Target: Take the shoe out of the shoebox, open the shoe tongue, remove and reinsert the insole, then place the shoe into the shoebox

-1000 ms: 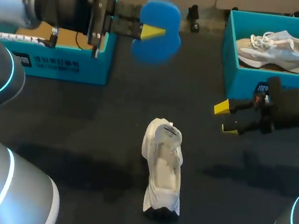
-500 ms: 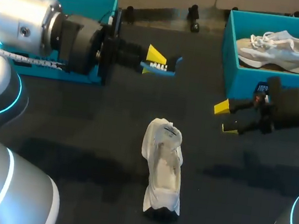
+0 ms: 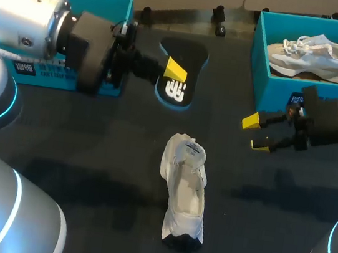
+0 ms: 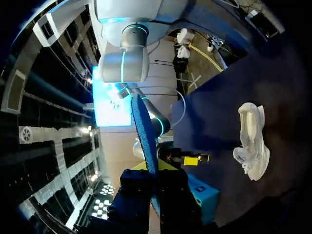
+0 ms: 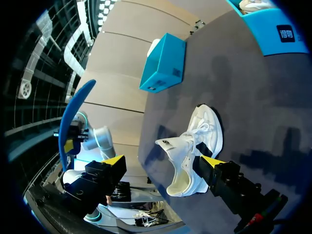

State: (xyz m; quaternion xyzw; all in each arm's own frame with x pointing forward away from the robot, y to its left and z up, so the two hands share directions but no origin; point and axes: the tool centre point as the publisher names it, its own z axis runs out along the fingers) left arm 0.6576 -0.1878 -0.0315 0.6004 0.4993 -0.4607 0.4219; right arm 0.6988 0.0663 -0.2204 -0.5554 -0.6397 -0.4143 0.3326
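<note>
Shoe (image 3: 185, 192) on its sole mid-desk, toward near edge, mouth up and open, presumably ready to take the insole. Insole (image 3: 178, 84) out, pinched at one edge in left tool (image 3: 176, 69), held near far-left shoebox (image 3: 69, 76). Right tool (image 3: 255, 133) empty, fingers apart, hovering beside shoe, likely to steady it.

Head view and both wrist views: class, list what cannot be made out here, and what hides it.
Inside of the left shoebox: head view, covered by the left arm.
Toe cavity of the shoe: head view, hidden under its tongue.
Flat faces of the insole: left wrist view, seen edge-on only.
Near floor of the right shoebox: head view, behind its front wall.
</note>
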